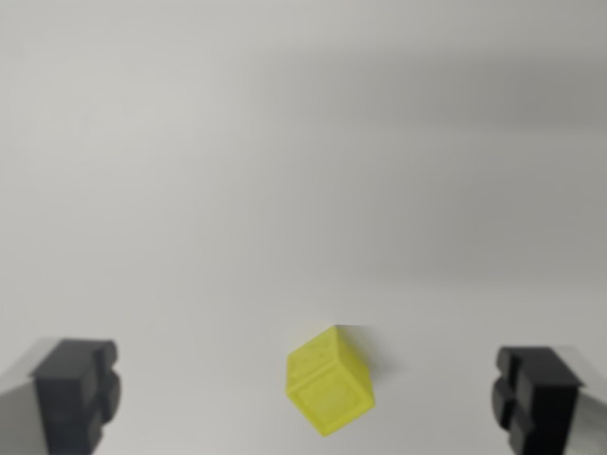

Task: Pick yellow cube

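At the wrist view's left edge, low in the frame, sits one dark finger pad (76, 393) of the gripper (305, 393), blocky and slightly out of focus. Moving right across the plain pale table (285, 142), nothing lies in the way; the surface is bare apart from soft shadows near the top. A little right of centre and low in the picture rests the yellow cube (329, 381), turned so that one corner points toward the camera and its faces run diagonally to the line between the two pads. Further right, at the far edge, is the second pad (536, 398). The jaws stand spread wide, holding nothing, with the cube between them but well apart from either pad and somewhat nearer the right one. The step in hand looks like the approach before the grasp. To do it well, the wrist would best shift slightly toward the wrist view's right so the cube is centred, and rotate until the pads face two flat sides rather than corners, since closing on edges could twist or squirt the block away. Then a straight descent and a gentle, even close should seat it.
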